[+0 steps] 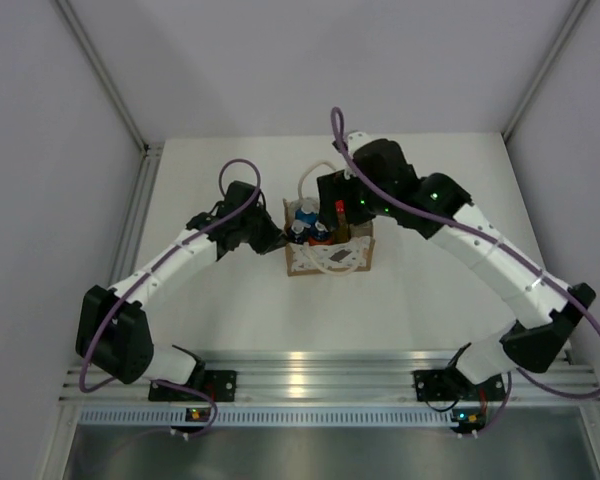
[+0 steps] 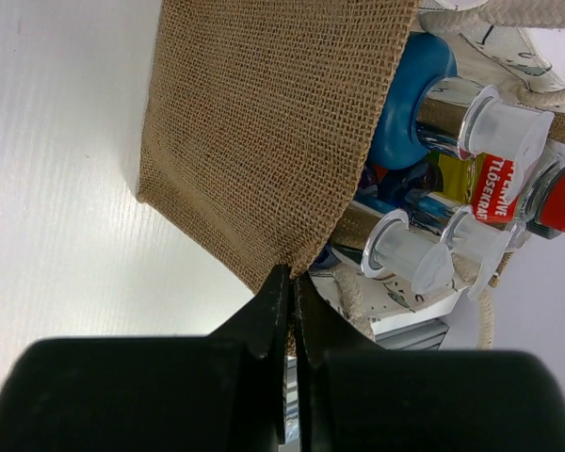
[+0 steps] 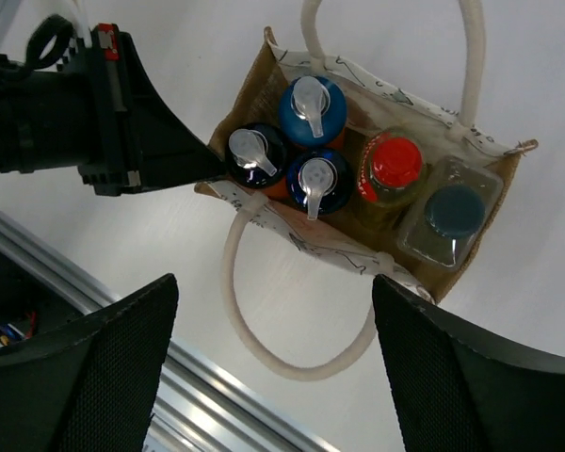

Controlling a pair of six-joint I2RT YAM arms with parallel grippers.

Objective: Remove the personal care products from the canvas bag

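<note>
The tan canvas bag (image 1: 328,250) stands mid-table with white rope handles; it also shows in the right wrist view (image 3: 490,179). Inside it stand three blue-topped bottles (image 3: 310,109), a yellow bottle with a red cap (image 3: 395,162) and a clear bottle with a dark grey cap (image 3: 455,210). My left gripper (image 2: 293,282) is shut on the bag's left burlap wall (image 2: 264,141) at its top edge. My right gripper (image 3: 275,311) is open and empty, hovering above the bag, its fingers (image 3: 104,358) wide apart over the near rope handle (image 3: 292,353).
The left arm (image 3: 85,113) reaches in at the bag's left side. An aluminium rail (image 1: 320,375) runs along the table's near edge. White walls enclose the table on the left, right and back.
</note>
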